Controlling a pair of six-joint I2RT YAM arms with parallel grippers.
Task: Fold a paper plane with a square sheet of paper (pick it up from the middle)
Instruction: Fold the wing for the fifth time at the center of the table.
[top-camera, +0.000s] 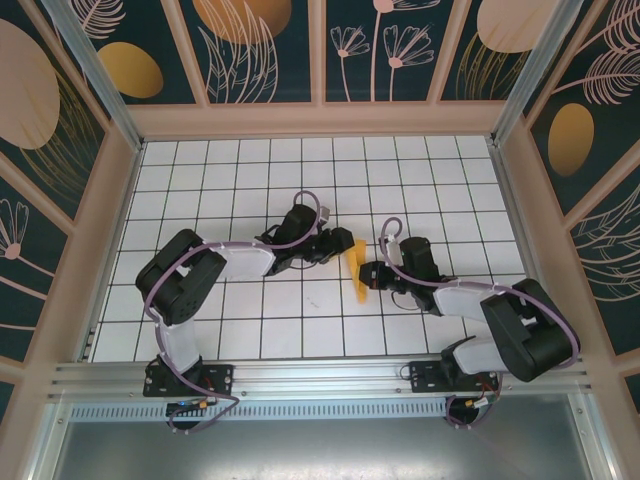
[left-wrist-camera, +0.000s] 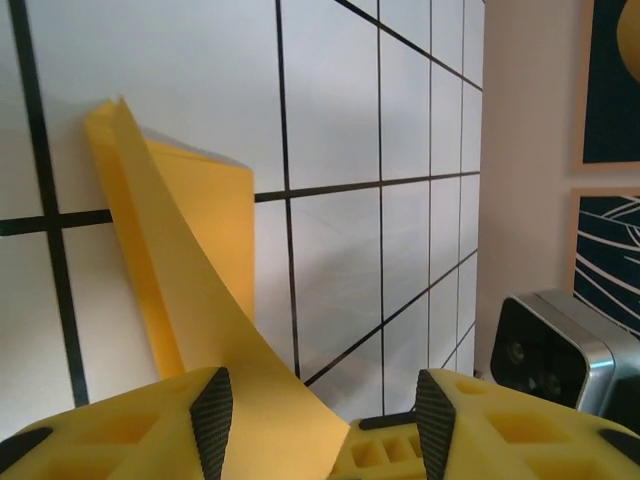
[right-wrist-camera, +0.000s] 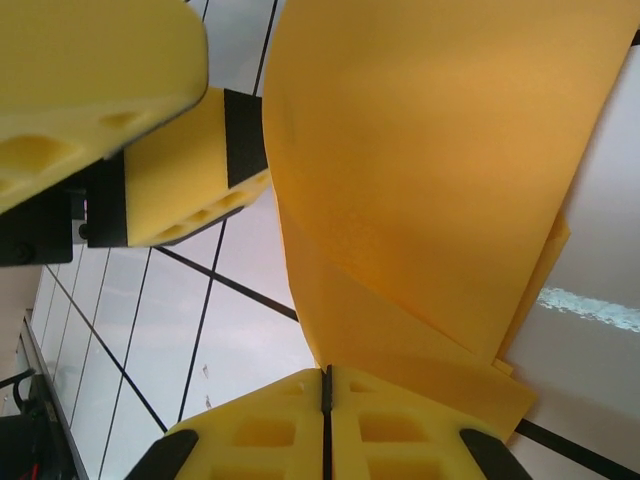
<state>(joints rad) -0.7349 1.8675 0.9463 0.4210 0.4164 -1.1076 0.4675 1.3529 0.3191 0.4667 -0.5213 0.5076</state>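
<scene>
The orange-yellow sheet of paper (top-camera: 360, 272) is folded into a narrow layered strip and stands on edge over the middle of the table, between both grippers. My left gripper (top-camera: 345, 247) reaches it from the left. In the left wrist view, the jaws of the left gripper (left-wrist-camera: 322, 400) stand apart, and a loose flap of paper (left-wrist-camera: 190, 230) runs between them, close to the left pad. My right gripper (top-camera: 372, 274) comes from the right. In its wrist view, the right gripper (right-wrist-camera: 325, 375) is pressed shut where the paper's (right-wrist-camera: 430, 150) lower fold enters the seam. The left gripper's fingers (right-wrist-camera: 100, 70) show at the upper left.
The white grid table (top-camera: 250, 180) is walled by a wooden frame with dark floral panels (top-camera: 270, 50). A metal rail (top-camera: 320, 375) holds both arm bases at the near edge. The right arm's wrist camera (left-wrist-camera: 550, 350) sits close beside my left fingers.
</scene>
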